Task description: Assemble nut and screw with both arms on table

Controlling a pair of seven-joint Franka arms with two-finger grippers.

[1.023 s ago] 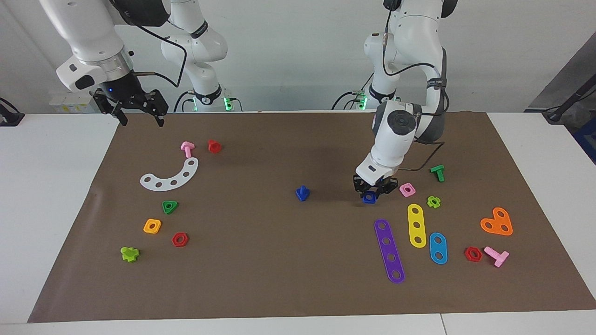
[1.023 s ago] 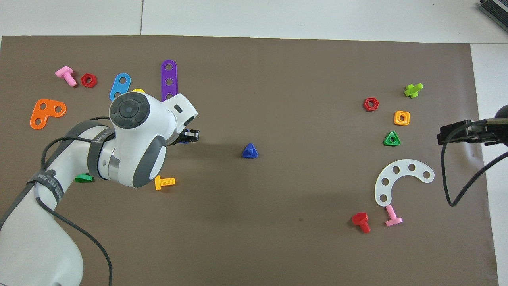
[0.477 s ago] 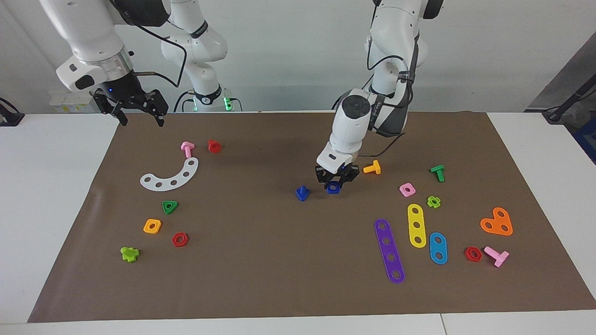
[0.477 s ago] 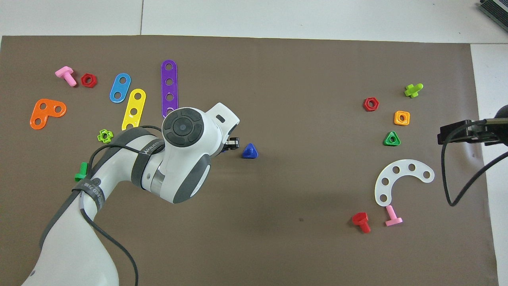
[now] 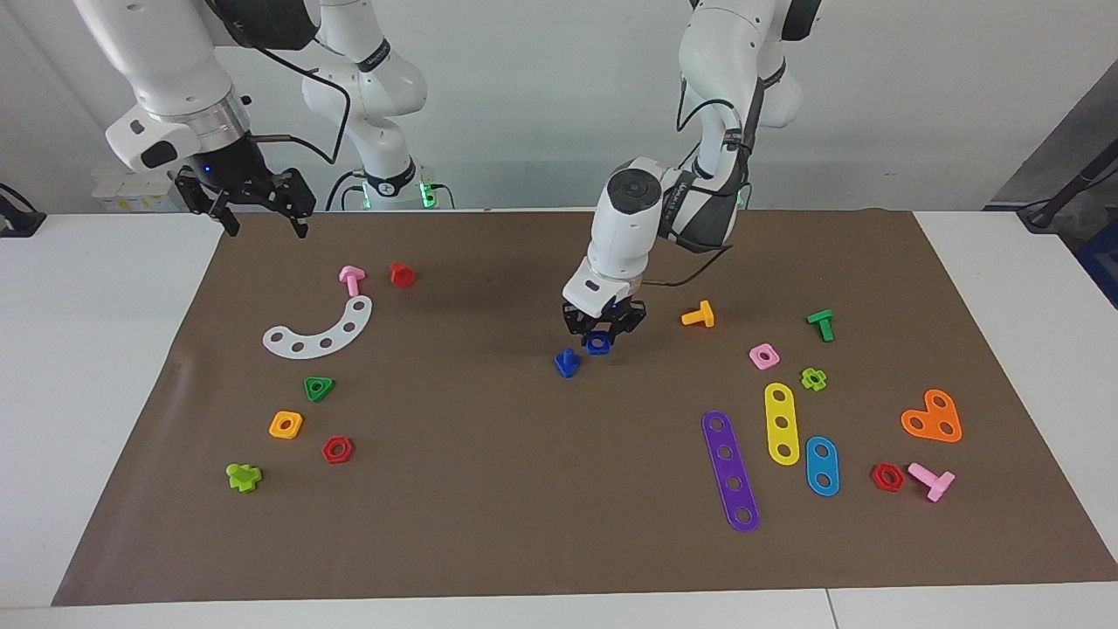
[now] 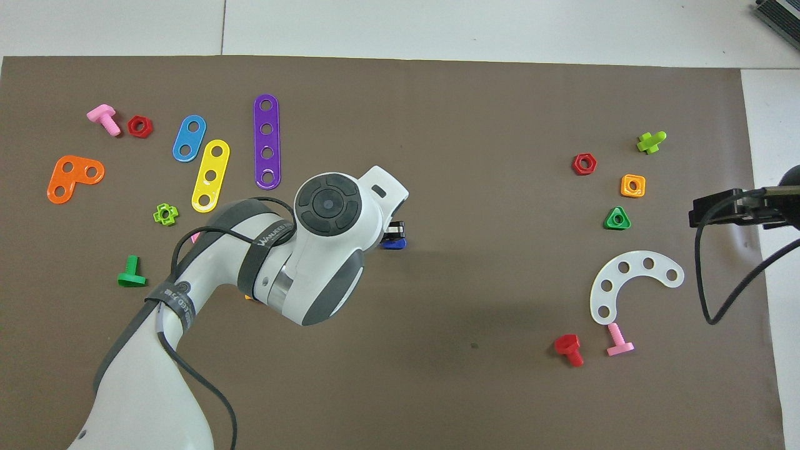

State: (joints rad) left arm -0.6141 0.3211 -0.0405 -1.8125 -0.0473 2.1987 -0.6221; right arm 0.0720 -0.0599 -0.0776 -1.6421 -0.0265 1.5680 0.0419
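Left pincer [image 5: 601, 339] moved mat-centre, clamping nut [image 5: 597, 343] just beside screw [image 5: 568, 362], right pincer [image 5: 260, 214] waiting open

dark-blue nut [image 5: 598, 343] and screw [image 5: 567, 362], brown mat [image 5: 541, 489], white table [image 5: 87, 349].

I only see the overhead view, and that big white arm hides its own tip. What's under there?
Observer: The left arm's jaws are shut on the blue nut, held off the mat.
Operator: Where's the screw?
Observer: The screw stands shaft up on the mat; the nut is not on it yet.
Operator: And the other arm?
Observer: The right arm waits over the mat's edge at its own end, jaws open.
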